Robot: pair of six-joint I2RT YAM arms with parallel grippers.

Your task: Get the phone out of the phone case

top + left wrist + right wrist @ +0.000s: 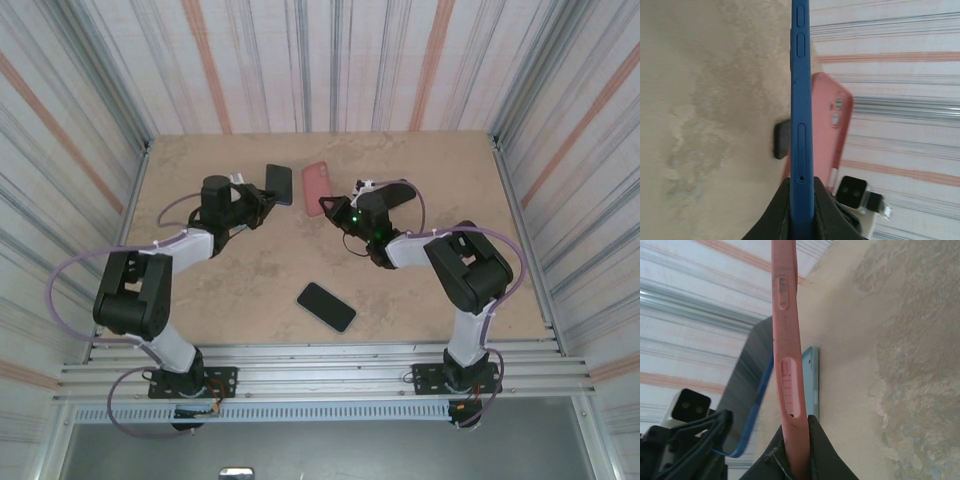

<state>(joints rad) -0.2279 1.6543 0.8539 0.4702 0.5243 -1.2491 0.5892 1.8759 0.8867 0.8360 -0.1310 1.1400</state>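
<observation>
Though seemingly out of the pink phone case (786, 340), treat blue phone (801, 125) as stiff, slick, breakable; clamped face-to-face in left gripper (801, 192) above table (250, 270); bendy case pinched in right gripper (797, 427).

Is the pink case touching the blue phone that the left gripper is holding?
Apart. The top external view shows a strip of bare table between the pink case and the blue phone.

The table (250, 270) has a matt, mottled, stone-look top. The pink case (787, 365) looks like soft, matt, rubbery plastic. The blue phone (801, 125) has a smooth satin edge. At lower centre, the black phone (326, 306) is glossy. The bottom rails (320, 362) are bare ribbed metal.
</observation>
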